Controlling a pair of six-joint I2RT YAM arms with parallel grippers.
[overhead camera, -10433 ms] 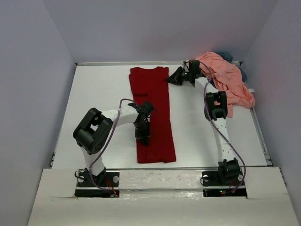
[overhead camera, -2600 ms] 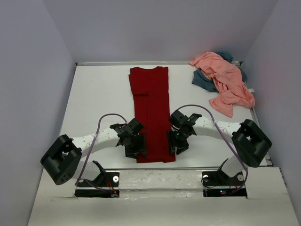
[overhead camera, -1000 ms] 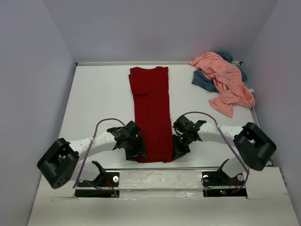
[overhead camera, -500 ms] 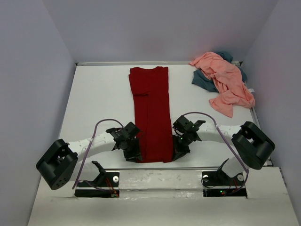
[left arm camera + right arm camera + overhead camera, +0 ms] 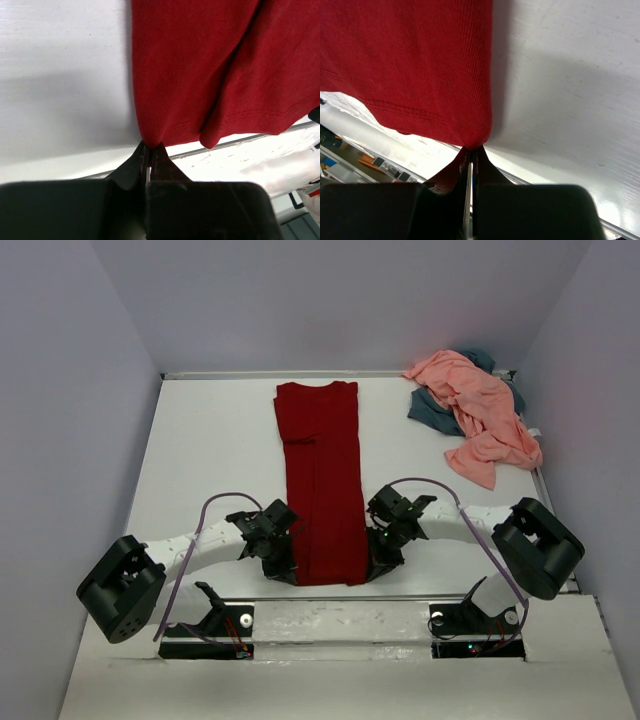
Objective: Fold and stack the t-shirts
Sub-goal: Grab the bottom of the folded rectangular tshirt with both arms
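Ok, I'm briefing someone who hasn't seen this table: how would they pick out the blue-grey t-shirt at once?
Go to the far right corner of the white table, where a crumpled heap lies. The blue-grey t-shirt sits under the salmon pink t-shirt, showing mainly at the heap's left edge. It is the only bluish cloth; the dark red t-shirt lies flat mid-table.

White table point(image 5: 210, 470), pale lavender walls point(image 5: 330, 300), even light

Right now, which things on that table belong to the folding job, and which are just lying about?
Job: dark red t-shirt, near corners pinched by left gripper and right gripper.
Just there: salmon pink t-shirt and blue-grey t-shirt, heaped far right; white table; grey walls.
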